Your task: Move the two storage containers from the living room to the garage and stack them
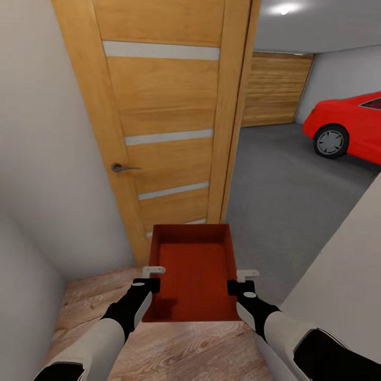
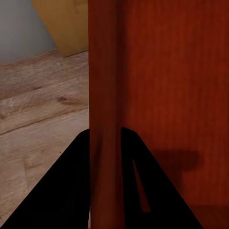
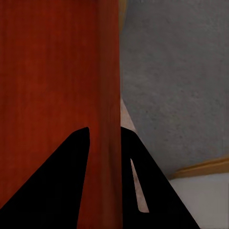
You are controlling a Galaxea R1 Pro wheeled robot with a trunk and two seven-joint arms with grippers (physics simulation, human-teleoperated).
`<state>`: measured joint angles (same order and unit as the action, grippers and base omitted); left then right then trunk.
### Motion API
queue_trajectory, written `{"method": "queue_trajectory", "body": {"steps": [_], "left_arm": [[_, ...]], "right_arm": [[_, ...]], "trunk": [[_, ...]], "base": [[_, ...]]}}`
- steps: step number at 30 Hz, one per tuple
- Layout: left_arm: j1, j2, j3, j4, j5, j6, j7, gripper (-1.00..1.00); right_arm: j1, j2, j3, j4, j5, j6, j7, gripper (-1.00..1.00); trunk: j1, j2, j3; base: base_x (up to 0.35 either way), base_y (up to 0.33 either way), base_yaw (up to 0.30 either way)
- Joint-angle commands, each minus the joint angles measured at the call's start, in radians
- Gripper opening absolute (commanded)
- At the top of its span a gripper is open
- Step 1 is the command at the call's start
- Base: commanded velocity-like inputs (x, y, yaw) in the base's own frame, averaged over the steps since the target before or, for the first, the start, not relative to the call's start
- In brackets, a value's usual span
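Nearest the robot's head camera, two arms in white and black sleeves reach forward over a light wood-plank floor (image 1: 174, 349). Between them hangs an orange-red rectangular topless storage container (image 1: 193, 270), held level above the planks with its long axis pointing away from the robot. The left gripper (image 1: 150, 279) clamps the container's left wall and the right gripper (image 1: 242, 282) clamps its right wall — each near the end closest to the robot. In the left wrist view the thin red wall runs straight up between the two black fingers (image 2: 62, 191) of the left gripper (image 2: 106, 143), so its jaws are closed onto that wall; the container's ribbed floor (image 2: 176, 95) lies to one side and the planks to the other. The right wrist view shows the same grip: the right gripper (image 3: 105, 140) has one black finger (image 3: 57, 186) inside the box and one outside, pinching the wall (image 3: 110, 71), with grey concrete beyond.

Just past the container's far end stands an open honey-coloured wooden door (image 1: 164, 116) with pale horizontal strips and a metal lever handle (image 1: 123, 168). To its right the doorway opens onto a dark grey concrete floor (image 1: 286, 185) — the garage. Farther in sits a red car (image 1: 349, 127), its rear wheel visible, and behind it a wood-slatted garage door (image 1: 275, 87) under a ceiling light (image 1: 284, 9).
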<state>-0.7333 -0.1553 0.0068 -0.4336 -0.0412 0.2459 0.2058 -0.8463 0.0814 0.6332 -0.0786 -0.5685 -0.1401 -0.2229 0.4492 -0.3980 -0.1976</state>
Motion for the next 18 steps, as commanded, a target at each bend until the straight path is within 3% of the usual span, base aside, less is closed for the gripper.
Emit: {"method": "queue_trajectory", "body": {"steps": [1,9,18], "left_arm": [[0.000,0.001,-0.011,0.045,0.012,0.023,0.007,-1.00],[0.000,0.001,-0.011,0.046,0.011,0.023,0.007,-1.00],[0.000,0.002,-0.011,0.046,0.011,0.023,0.007,-1.00]], "right_arm": [[-0.002,-0.002,-0.020,-0.003,0.009,-0.004,-0.006,-1.00],[-0.002,0.000,-0.020,-0.003,0.009,-0.004,-0.006,-1.00],[-0.002,0.001,-0.020,-0.003,0.009,-0.004,-0.006,-1.00]], "trunk": [[0.001,-0.002,-0.002],[0.001,-0.002,-0.002],[0.001,-0.002,-0.002]], "base": [[0.113,0.291,0.000],[0.141,0.297,-0.010],[0.170,0.299,-0.187]]}}
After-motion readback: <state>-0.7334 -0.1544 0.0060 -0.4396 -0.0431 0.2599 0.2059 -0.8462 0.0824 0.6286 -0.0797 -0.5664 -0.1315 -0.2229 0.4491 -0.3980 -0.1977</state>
